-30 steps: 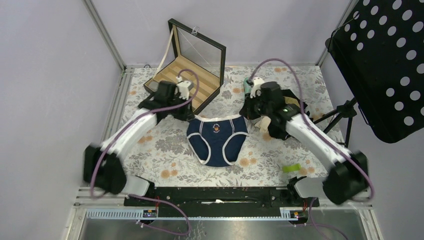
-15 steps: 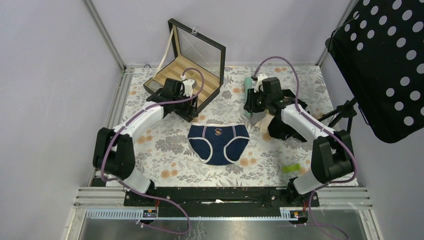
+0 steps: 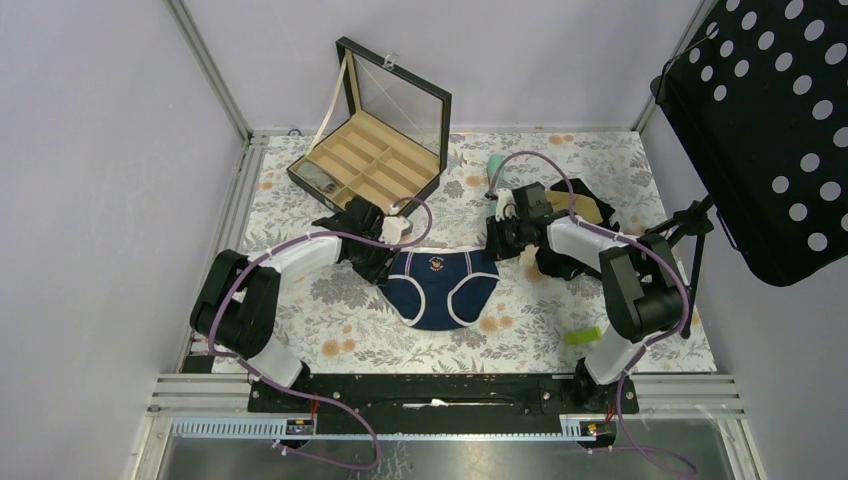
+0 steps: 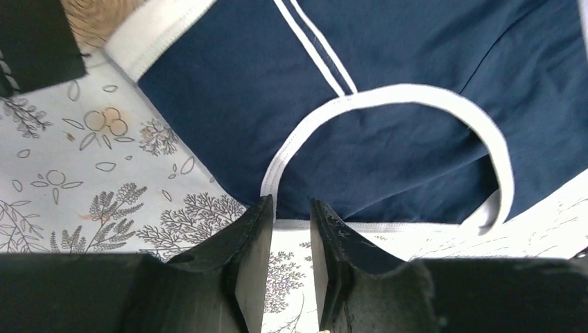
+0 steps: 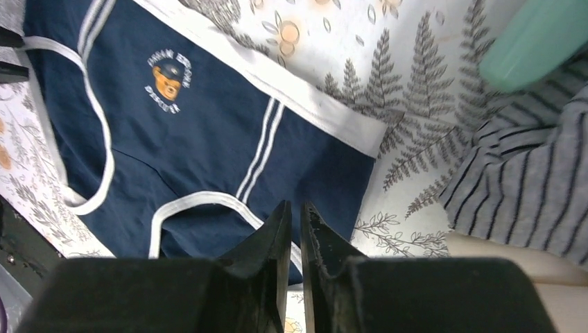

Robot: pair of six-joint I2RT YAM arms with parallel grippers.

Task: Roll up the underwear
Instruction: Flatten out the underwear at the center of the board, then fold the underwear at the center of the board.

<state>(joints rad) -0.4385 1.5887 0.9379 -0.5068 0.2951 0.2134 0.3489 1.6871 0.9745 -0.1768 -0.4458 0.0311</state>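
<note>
— Where is the underwear (image 3: pixel 440 285) lying?
— It's lying flat on the flowered desk (image 3: pixel 330 310) between the two arms, with its waistband facing the far side.
— And the jaws?
— The left jaws are standing narrowly apart at one leg hem, desk showing between them. The right jaws are showing only a slit over the other hem; I cannot tell if they're pinching cloth.

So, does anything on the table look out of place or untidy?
The underwear lies flat and neat. Only the crumpled clothes heap at its right looks untidy, and a small green object lies alone at the front right.
</note>
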